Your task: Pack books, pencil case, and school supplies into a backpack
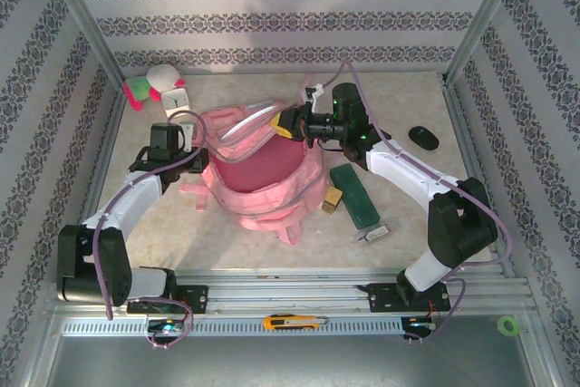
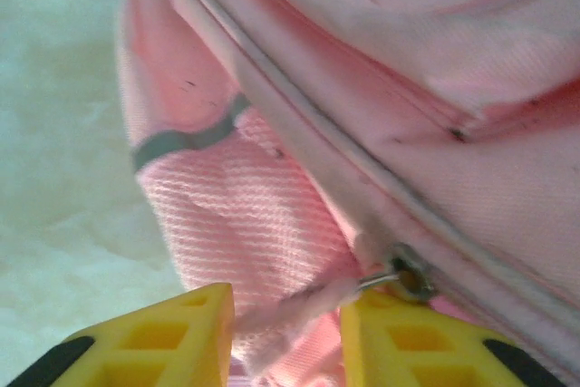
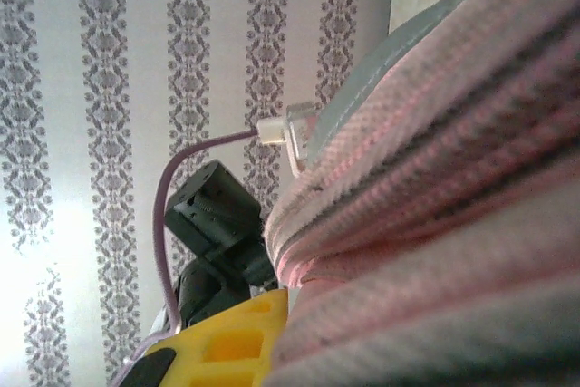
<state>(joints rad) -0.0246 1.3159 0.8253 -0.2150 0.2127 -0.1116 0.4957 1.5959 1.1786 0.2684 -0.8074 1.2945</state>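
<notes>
**A:** Top view?
**B:** Your backpack point(image 1: 263, 178) sits mid-counter point(image 1: 217, 242). Your left fingers point(image 1: 192, 138) are at its left side, your right fingers point(image 1: 290, 121) on its far rim.
**A:** Left wrist?
**B:** Narrowly parted, with the zip pull point(image 2: 294, 310) between them.
**A:** Right wrist?
**B:** Clamped on backpack fabric.

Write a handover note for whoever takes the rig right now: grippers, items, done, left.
Left gripper: open, jaws either side of a zip pull on the left side of the backpack.
Right gripper: shut on the backpack's far rim, holding the mouth up.
On the table right of the backpack: gold-tan box, then green pencil case, with the silver-grey gadget nearer the bases.
Done: main compartment gapes open.
Left: those three go in. Can't tell whether anything is inside, so check.
</notes>
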